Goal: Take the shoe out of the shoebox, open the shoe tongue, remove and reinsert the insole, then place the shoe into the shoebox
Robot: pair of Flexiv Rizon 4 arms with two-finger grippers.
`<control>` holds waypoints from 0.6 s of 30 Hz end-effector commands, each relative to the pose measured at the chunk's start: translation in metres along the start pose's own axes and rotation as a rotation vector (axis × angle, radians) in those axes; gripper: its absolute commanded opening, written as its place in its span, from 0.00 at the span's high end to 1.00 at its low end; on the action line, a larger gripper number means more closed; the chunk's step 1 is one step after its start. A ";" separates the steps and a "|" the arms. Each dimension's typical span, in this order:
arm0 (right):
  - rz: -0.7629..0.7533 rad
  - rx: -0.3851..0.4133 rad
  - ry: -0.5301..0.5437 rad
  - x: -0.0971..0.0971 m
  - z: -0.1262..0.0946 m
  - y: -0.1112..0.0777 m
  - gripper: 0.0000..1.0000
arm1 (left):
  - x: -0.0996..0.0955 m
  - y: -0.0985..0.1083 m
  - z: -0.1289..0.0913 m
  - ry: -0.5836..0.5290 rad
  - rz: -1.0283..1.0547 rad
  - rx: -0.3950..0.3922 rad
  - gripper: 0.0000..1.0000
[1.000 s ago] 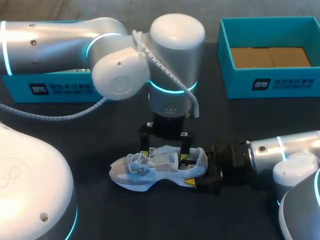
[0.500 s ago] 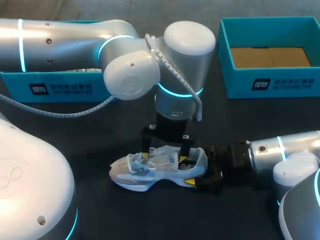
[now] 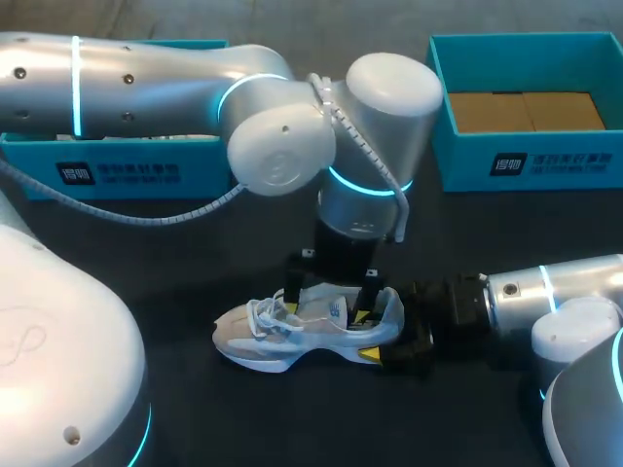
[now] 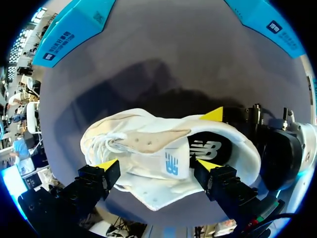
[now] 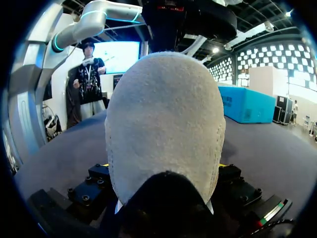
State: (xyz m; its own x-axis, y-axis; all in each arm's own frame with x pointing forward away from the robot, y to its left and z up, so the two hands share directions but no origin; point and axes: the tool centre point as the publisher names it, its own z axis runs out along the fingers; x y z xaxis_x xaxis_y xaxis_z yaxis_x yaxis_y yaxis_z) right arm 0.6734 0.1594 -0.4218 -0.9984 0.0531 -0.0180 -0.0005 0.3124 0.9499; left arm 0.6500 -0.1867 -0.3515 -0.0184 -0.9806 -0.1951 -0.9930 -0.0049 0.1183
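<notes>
The left hand has drifted toward the heel and dropped lower, fingers wide astride the shoe, which lies on the worktop. The right hand clamps the heel. The tongue looks next.

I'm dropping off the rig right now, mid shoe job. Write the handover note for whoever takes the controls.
Left gripper: open, over the middle of the shoe.
Right gripper: shut on the shoe's heel, steadying it upright on the table.
Shoebox: open at the far right, no shoe in it.
Done: shoe is out of the box.
Unclear: the insole sits inside the shoe; I cannot tell whether it has been out already. The tongue lies flat, not pulled open.
Left: likely open the tongue, pull and refit the insole, return the shoe to the box.
</notes>
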 end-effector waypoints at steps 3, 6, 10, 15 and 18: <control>0.001 0.005 -0.001 0.001 0.002 0.001 1.00 | -0.002 -0.001 0.010 -0.017 -0.003 -0.024 0.00; 0.001 0.005 -0.001 0.001 0.002 0.001 1.00 | -0.007 -0.002 0.013 -0.025 0.000 -0.027 0.00; 0.001 0.005 -0.001 0.001 0.002 0.001 1.00 | -0.015 -0.001 0.014 -0.033 0.000 -0.035 0.00; 0.001 0.005 -0.001 0.001 0.002 0.001 1.00 | -0.024 -0.002 0.015 -0.030 -0.004 -0.051 0.00; 0.001 0.005 -0.001 0.001 0.002 0.001 1.00 | -0.030 -0.001 0.014 -0.024 -0.004 -0.055 0.00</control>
State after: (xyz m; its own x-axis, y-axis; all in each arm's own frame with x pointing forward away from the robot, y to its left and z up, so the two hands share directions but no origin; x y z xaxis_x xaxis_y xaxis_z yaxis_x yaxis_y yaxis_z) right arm 0.6734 0.1595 -0.4217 -0.9984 0.0530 -0.0181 -0.0006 0.3123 0.9500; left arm 0.6497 -0.1654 -0.3628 -0.0209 -0.9710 -0.2383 -0.9851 -0.0207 0.1705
